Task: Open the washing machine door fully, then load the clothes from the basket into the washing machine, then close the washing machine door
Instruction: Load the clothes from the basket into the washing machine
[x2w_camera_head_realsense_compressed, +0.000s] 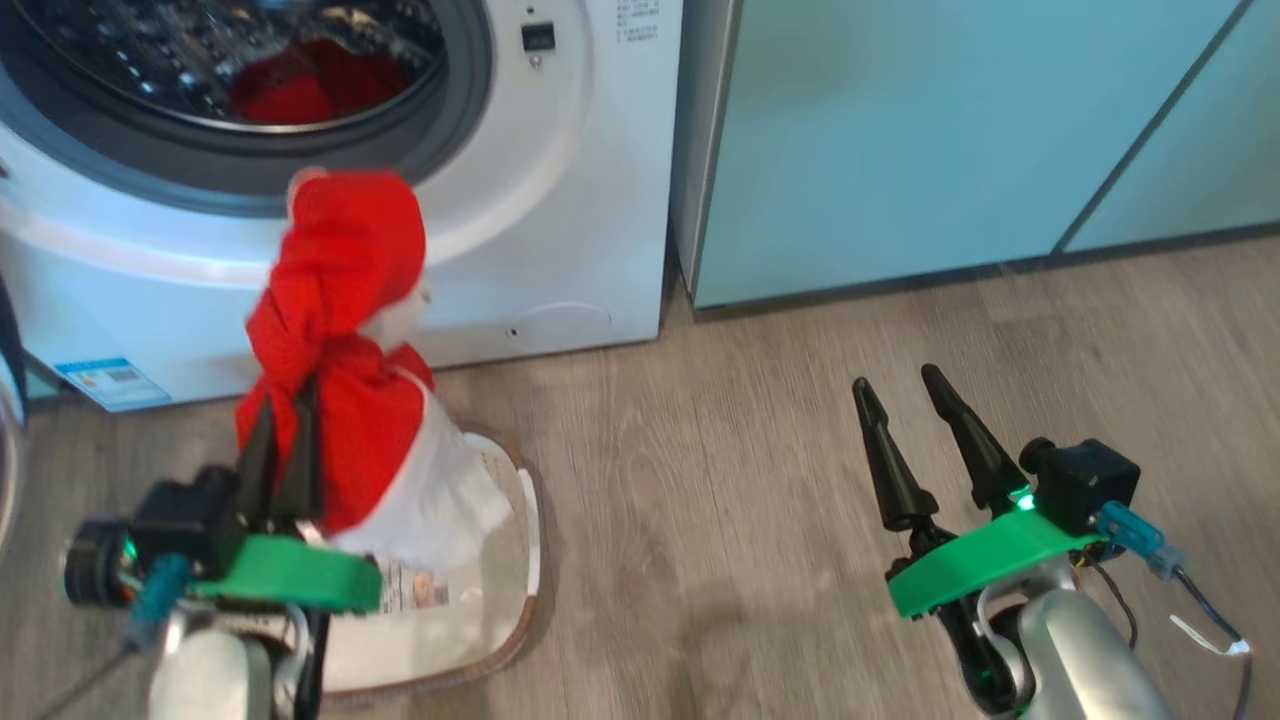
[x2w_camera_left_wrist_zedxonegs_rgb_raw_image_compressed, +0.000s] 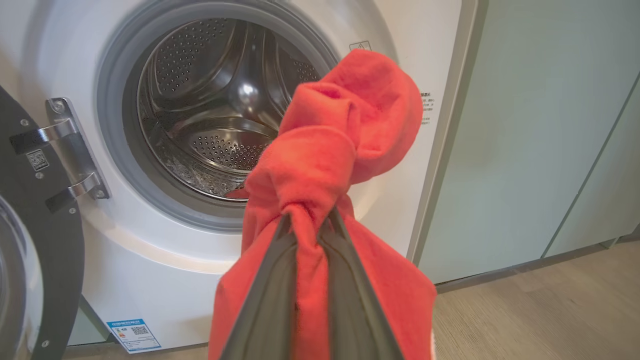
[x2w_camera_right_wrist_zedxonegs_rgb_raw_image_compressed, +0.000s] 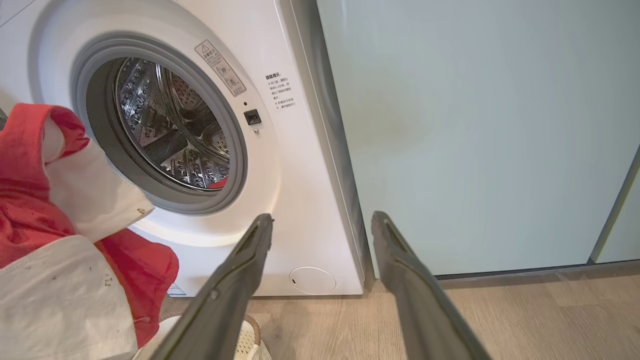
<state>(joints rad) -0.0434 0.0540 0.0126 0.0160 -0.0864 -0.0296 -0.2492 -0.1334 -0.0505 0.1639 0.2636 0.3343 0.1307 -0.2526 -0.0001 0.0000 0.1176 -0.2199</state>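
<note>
We log the clothes (x2w_camera_head_realsense_compressed: 340, 330): a red bundle with white fabric, pinched between the closed fingers of our left gripper (x2w_camera_head_realsense_compressed: 290, 395). It hangs above the basket (x2w_camera_head_realsense_compressed: 530, 520), before the washer (x2w_camera_head_realsense_compressed: 560, 200). The door (x2w_camera_left_wrist_zedxonegs_rgb_raw_image_compressed: 50, 250) stands open at left. More red cloth (x2w_camera_head_realsense_compressed: 310, 85) lies in the drum (x2w_camera_left_wrist_zedxonegs_rgb_raw_image_compressed: 220, 145). We note a blue label (x2w_camera_head_realsense_compressed: 112, 382) and a warning-triangle sticker (x2w_camera_right_wrist_zedxonegs_rgb_raw_image_compressed: 220, 67), their print too small to read. Our right gripper (x2w_camera_head_realsense_compressed: 895, 380) is spread wide, empty, over the floor (x2w_camera_head_realsense_compressed: 720, 480).

A: What's off to the right?
B: Pale teal cabinets (x2w_camera_head_realsense_compressed: 900, 140) with flat fronts and a dark seam (x2w_camera_head_realsense_compressed: 1150, 125) between two doors.
A: And below?
B: Grey-brown wood-grain floor (x2w_camera_head_realsense_compressed: 720, 520), meeting the cabinets' base.
</note>
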